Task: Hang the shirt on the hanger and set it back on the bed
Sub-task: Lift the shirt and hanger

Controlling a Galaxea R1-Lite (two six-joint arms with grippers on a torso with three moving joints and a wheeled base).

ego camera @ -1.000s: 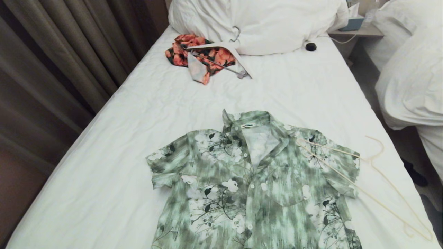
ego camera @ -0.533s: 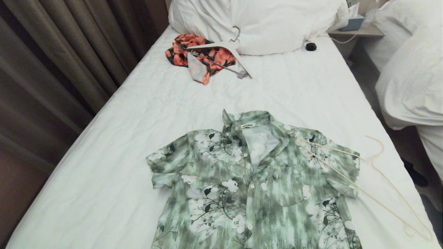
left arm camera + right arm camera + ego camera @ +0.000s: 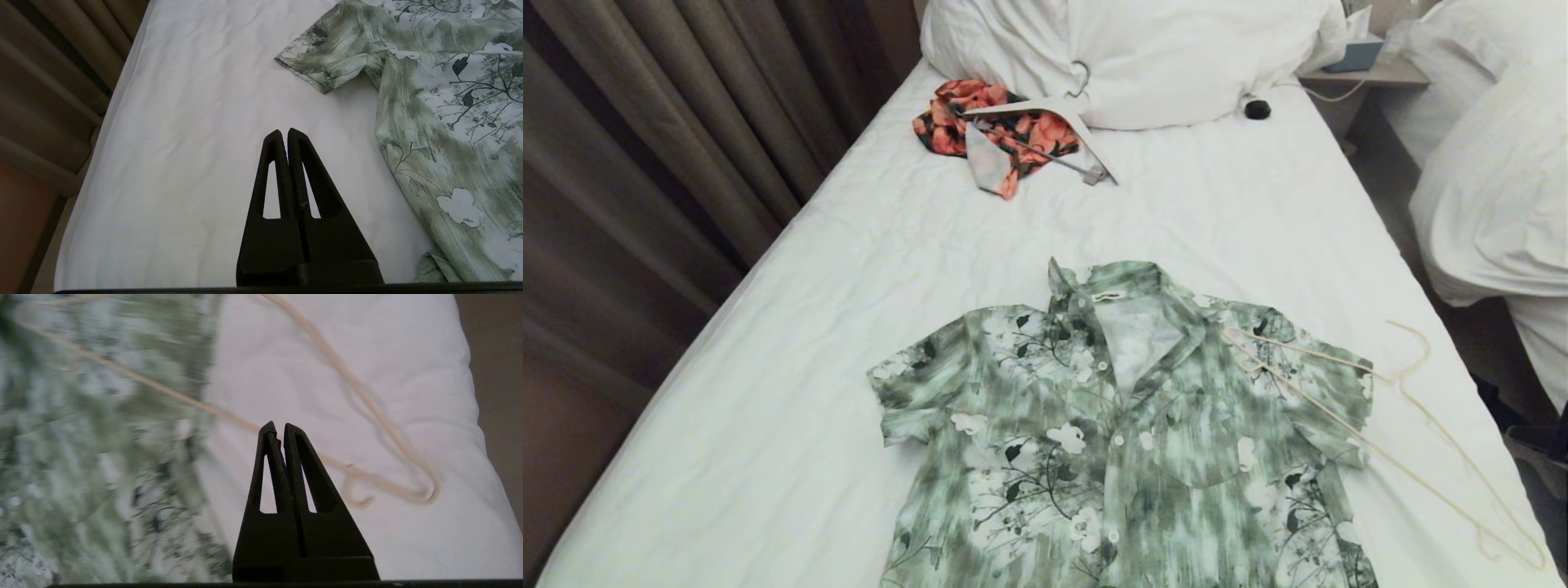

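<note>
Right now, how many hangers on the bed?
2. The thin cream hanger lies partly over the green shirt. A thicker white hanger lies on the orange garment near the pillows.

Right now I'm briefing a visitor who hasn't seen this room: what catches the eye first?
The green floral shirt lies spread flat on the near part of the white bed. The thin cream hanger rests partly across its shoulder on the robot's right. Farther up, by the pillows, an orange-and-black garment lies bunched under a white hanger.

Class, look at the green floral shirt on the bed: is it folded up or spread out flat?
Spread flat. The shirt lies face up on the bed, both short sleeves out to the sides, collar open, buttoned down the front.
</note>
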